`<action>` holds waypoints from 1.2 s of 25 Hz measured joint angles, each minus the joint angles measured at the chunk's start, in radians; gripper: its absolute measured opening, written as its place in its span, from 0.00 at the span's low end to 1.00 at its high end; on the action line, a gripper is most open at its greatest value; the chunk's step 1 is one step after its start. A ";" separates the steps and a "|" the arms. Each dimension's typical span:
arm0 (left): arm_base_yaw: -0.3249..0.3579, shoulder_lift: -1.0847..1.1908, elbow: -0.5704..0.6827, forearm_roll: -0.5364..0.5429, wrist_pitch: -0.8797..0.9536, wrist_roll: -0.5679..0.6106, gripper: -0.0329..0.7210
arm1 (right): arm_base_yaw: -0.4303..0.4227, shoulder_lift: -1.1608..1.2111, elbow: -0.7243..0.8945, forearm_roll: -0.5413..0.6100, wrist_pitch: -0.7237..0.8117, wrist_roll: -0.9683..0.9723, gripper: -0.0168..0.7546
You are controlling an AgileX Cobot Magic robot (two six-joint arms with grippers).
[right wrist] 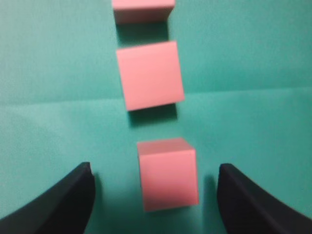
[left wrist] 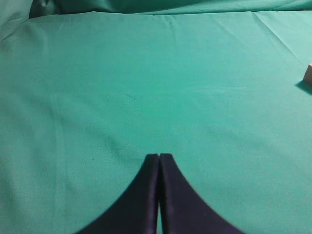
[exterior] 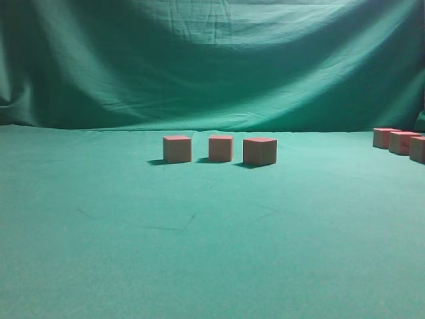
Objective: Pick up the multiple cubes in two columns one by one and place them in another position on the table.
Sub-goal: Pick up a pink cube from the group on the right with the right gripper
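Observation:
Three cubes (exterior: 177,149) (exterior: 221,148) (exterior: 259,151) stand in a row mid-table on the green table (exterior: 199,252). Three more cubes (exterior: 385,137) (exterior: 403,143) (exterior: 418,149) sit at the right edge. Neither gripper shows in the exterior view. In the right wrist view, my right gripper (right wrist: 154,166) is open, its black fingers (right wrist: 80,192) on either side of the nearest pink cube (right wrist: 168,173) without touching it. Two further cubes (right wrist: 150,74) (right wrist: 143,9) line up beyond it. My left gripper (left wrist: 159,156) is shut on nothing, over bare cloth.
A draped green backdrop (exterior: 212,60) closes off the far side of the table. A sliver of one cube (left wrist: 308,73) shows at the right edge of the left wrist view. Bare cloth fills the front of the table.

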 joint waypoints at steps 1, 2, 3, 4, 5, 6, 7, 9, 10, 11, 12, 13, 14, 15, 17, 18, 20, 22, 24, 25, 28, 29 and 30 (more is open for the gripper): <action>0.000 0.000 0.000 0.000 0.000 0.000 0.04 | 0.000 0.000 0.000 -0.001 -0.008 0.000 0.72; 0.000 0.000 0.000 0.000 0.000 0.000 0.04 | 0.000 0.000 0.000 -0.001 -0.016 0.000 0.72; 0.000 0.000 0.000 0.000 0.000 0.000 0.04 | 0.000 0.000 0.000 -0.002 -0.021 0.000 0.72; 0.000 0.000 0.000 0.000 0.000 0.000 0.04 | 0.000 0.000 0.000 -0.002 -0.028 0.000 0.72; 0.000 0.000 0.000 0.000 0.000 0.000 0.04 | 0.000 0.000 0.000 -0.002 -0.032 -0.001 0.72; 0.000 0.000 0.000 0.000 0.000 0.000 0.04 | 0.000 0.000 0.000 -0.002 -0.038 -0.001 0.72; 0.000 0.000 0.000 0.000 0.000 0.000 0.04 | 0.000 0.001 0.000 -0.002 -0.042 -0.001 0.72; 0.000 0.000 0.000 0.000 0.000 0.000 0.04 | 0.000 0.010 0.000 -0.002 -0.043 -0.001 0.72; 0.000 0.000 0.000 0.000 0.000 0.000 0.04 | 0.000 0.021 0.000 -0.002 -0.041 -0.001 0.72; 0.000 0.000 0.000 0.000 0.000 0.000 0.04 | 0.000 0.030 0.000 -0.002 -0.037 -0.001 0.72; 0.000 0.000 0.000 0.000 0.000 0.000 0.04 | 0.000 0.042 0.000 -0.002 -0.035 -0.001 0.72; 0.000 0.000 0.000 0.000 0.000 0.000 0.04 | 0.000 0.050 0.000 0.000 -0.035 -0.001 0.72; 0.000 0.000 0.000 0.000 0.000 0.000 0.04 | 0.000 0.053 0.000 0.000 -0.035 -0.001 0.72; 0.000 0.000 0.000 0.000 0.000 0.000 0.04 | 0.000 0.054 0.000 0.000 -0.035 -0.001 0.72; 0.000 0.000 0.000 0.000 0.000 0.000 0.04 | 0.000 0.055 0.000 0.000 -0.038 -0.001 0.72; 0.000 0.000 0.000 0.000 0.000 0.000 0.04 | 0.000 0.055 0.000 0.000 -0.038 -0.001 0.72; 0.000 0.000 0.000 0.000 0.000 0.000 0.04 | 0.000 0.055 0.000 0.000 -0.038 -0.001 0.59; 0.000 0.000 0.000 0.000 0.000 0.000 0.04 | 0.000 0.055 0.000 0.000 -0.038 -0.001 0.45; 0.000 0.000 0.000 0.000 0.000 0.000 0.04 | 0.000 0.055 0.000 0.000 -0.036 -0.001 0.34; 0.000 0.000 0.000 0.000 0.000 0.000 0.04 | 0.000 0.055 0.000 0.000 -0.036 -0.001 0.35; 0.000 0.000 0.000 0.000 0.000 0.000 0.04 | 0.000 0.048 0.000 0.001 -0.022 0.007 0.35; 0.000 0.000 0.000 0.000 0.000 0.000 0.04 | 0.000 0.044 0.000 0.006 -0.009 0.010 0.35; 0.000 0.000 0.000 0.000 0.000 0.000 0.04 | 0.000 0.031 0.000 0.021 0.007 0.011 0.35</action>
